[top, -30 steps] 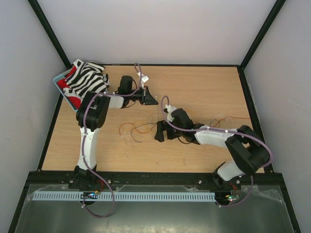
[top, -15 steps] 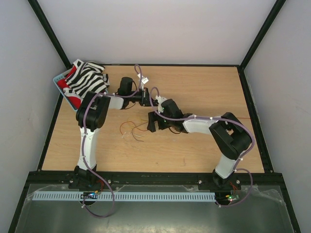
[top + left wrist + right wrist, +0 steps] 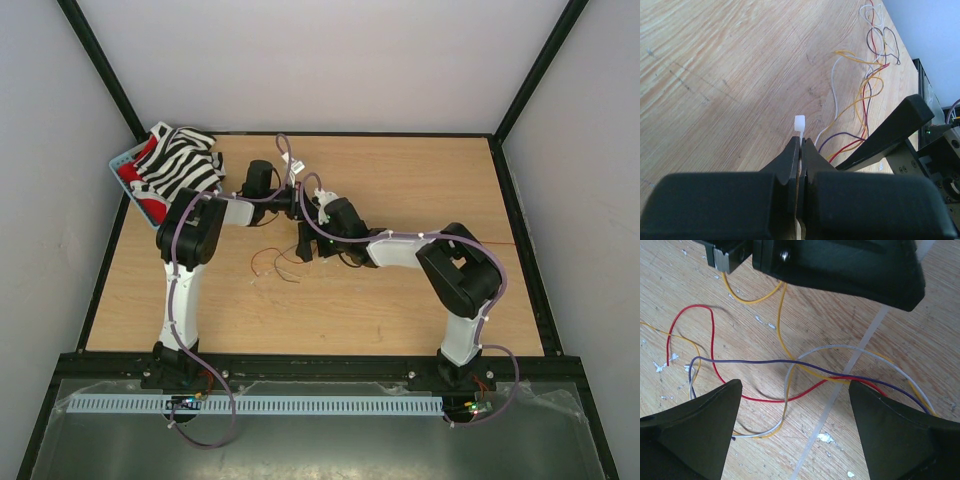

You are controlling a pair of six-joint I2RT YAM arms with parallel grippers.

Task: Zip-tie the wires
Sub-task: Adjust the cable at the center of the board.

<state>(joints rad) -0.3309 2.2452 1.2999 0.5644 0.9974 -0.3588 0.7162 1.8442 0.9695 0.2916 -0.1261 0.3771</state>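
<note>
Wires [image 3: 272, 262] are lying tangled on the counter [image 3: 430, 180] in the overhead view, just beside the right tool [image 3: 306, 246], with the left tool [image 3: 297, 200] hovering close behind it. From the left wrist, that tool [image 3: 800, 147] is clamping tight on the zip tie [image 3: 799, 123], head end sticking forward and strands trailing ahead to the right. From the right wrist, the right tool [image 3: 795, 435] is gaping wide above the wires [image 3: 790, 375], and the tie's strip [image 3: 826, 415] is running diagonally across them between its fingers, so the right arm is looking nearer to the free end.

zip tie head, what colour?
The zip tie head is white. It shows best in the left wrist view, poking out between the left fingers.
</note>
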